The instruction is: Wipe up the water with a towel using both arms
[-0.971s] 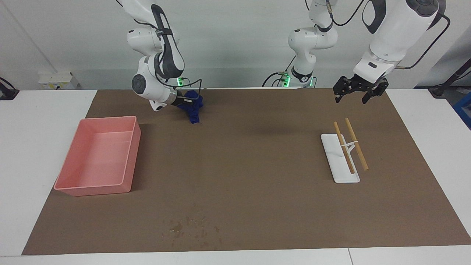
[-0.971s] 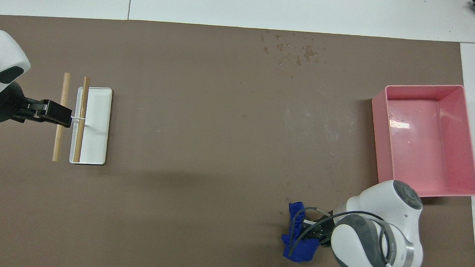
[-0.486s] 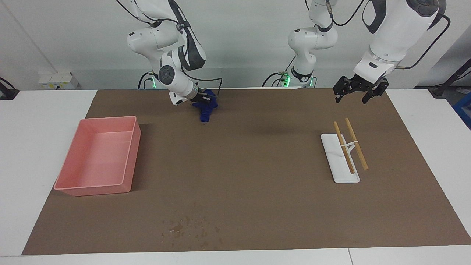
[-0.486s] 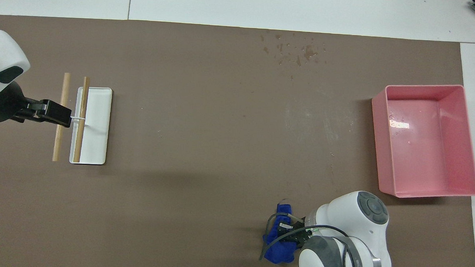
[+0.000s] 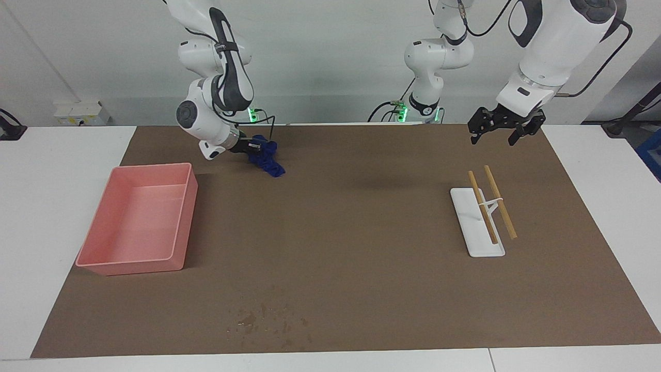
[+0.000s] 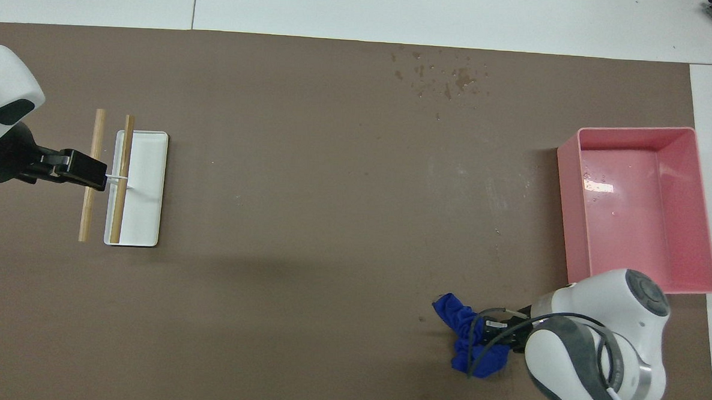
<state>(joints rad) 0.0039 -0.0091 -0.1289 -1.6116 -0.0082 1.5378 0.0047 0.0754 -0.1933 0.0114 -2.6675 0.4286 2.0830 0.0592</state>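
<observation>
Brown matting covers the table. Right gripper [image 5: 251, 148] is clamped on the towel [image 5: 266, 158], down at the mat near the robots, with the water [image 5: 268, 319] well apart. Left gripper [image 5: 505, 128] waits spread over the mat. Tub [image 5: 178, 221] and tray [image 5: 483, 249] flank a clear path.

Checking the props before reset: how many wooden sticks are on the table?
2. Both wooden sticks lie side by side, propped across the white tray toward the left arm's end of the table. None appears hidden.
</observation>
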